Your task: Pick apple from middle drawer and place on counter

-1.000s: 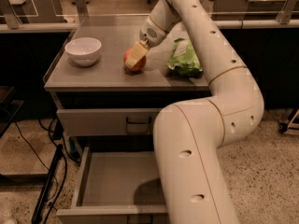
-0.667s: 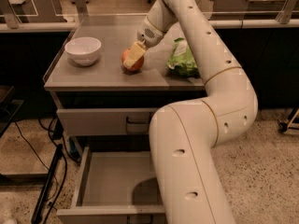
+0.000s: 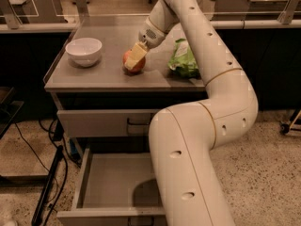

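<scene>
The red-orange apple (image 3: 133,65) is on the counter (image 3: 103,76), near its middle, right of the white bowl. My gripper (image 3: 135,56) reaches down from the long white arm and is opening around the apple, with a pale yellow finger (image 3: 137,53) across its front. The apple sits at or just above the counter top; I cannot tell whether it touches. The middle drawer (image 3: 113,187) is pulled open below, and the part of its grey floor that shows is bare. My arm's lower link hides the drawer's right part.
A white bowl (image 3: 84,51) stands on the counter's left side. A green crumpled bag (image 3: 184,60) lies on its right side. The top drawer (image 3: 106,122) is closed. Black cables (image 3: 49,182) hang left of the cabinet. Speckled floor lies all around.
The gripper and the apple have stayed in place over the counter. The bowl, bag and drawers have not moved.
</scene>
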Controlling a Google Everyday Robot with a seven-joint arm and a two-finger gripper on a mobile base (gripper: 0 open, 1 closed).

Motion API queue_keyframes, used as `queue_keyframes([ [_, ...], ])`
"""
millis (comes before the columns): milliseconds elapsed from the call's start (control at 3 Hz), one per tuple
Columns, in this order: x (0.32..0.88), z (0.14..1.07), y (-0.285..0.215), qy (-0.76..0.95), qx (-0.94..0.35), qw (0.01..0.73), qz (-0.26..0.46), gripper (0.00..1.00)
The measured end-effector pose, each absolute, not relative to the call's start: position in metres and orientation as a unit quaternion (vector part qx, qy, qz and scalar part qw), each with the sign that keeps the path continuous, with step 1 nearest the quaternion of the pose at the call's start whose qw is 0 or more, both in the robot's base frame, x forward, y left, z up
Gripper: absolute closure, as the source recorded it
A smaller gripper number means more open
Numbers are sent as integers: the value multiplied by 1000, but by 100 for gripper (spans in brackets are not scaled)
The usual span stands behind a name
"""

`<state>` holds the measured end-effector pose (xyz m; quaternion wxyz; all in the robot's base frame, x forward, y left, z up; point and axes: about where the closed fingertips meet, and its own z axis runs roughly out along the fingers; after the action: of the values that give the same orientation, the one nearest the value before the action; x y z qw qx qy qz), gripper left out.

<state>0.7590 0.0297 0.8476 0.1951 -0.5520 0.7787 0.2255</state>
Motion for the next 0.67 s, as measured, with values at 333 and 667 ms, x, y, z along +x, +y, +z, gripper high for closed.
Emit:
queue_keyframes([
  [333, 759, 848, 30, 779, -552, 195, 225, 42],
  [667, 759, 848, 30, 779, -552, 195, 225, 19],
])
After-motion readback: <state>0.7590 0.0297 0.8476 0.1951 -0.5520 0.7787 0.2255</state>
